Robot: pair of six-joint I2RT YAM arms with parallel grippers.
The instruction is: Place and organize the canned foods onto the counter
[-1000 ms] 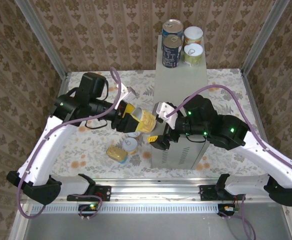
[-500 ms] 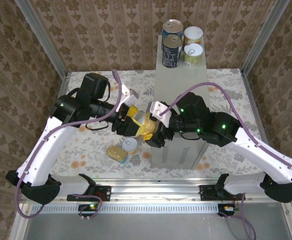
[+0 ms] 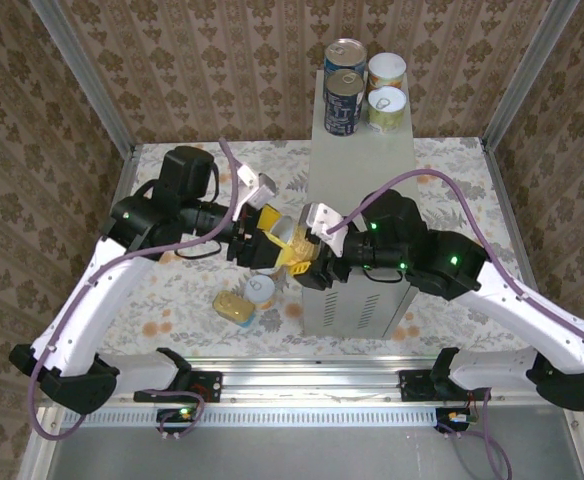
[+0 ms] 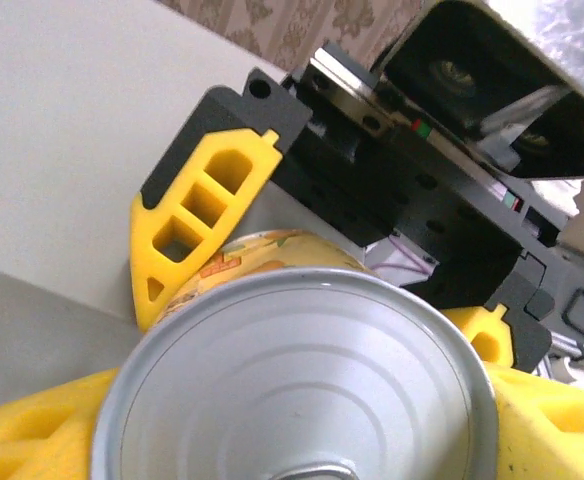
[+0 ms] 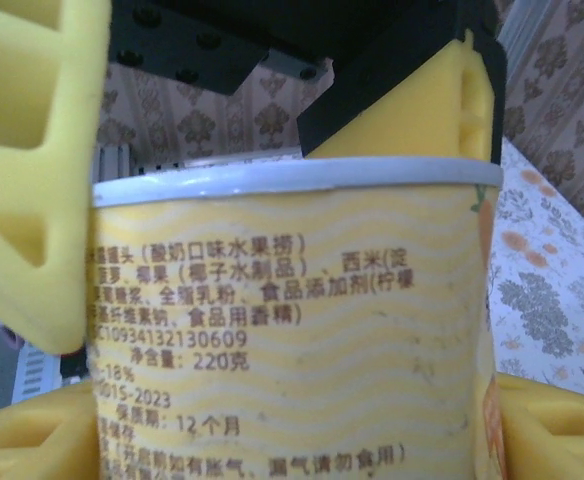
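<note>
A short yellow can (image 3: 290, 240) hangs in the air just left of the grey-beige counter (image 3: 364, 165), with both grippers on it. My left gripper (image 3: 270, 236) grips it from the left; in the left wrist view its white lid (image 4: 297, 385) sits between my yellow fingers (image 4: 32, 430). My right gripper (image 3: 310, 262) closes on it from the right; its pads (image 5: 557, 430) press the printed label (image 5: 292, 330). At the counter's far end stand two blue cans (image 3: 344, 100) and two yellow white-lidded cans (image 3: 386, 105). Another short can (image 3: 260, 290) and the flat oblong tin (image 3: 232, 306) lie on the floral floor.
The floral floor (image 3: 172, 170) spreads left of the counter, fenced by metal frame posts (image 3: 82, 75). The counter's near half (image 3: 372, 200) is partly under my right arm. Purple cables loop over both arms.
My right gripper has swung left off the counter's edge and closed around the yellow can that my left gripper holds. The can has tipped and shifted slightly.
</note>
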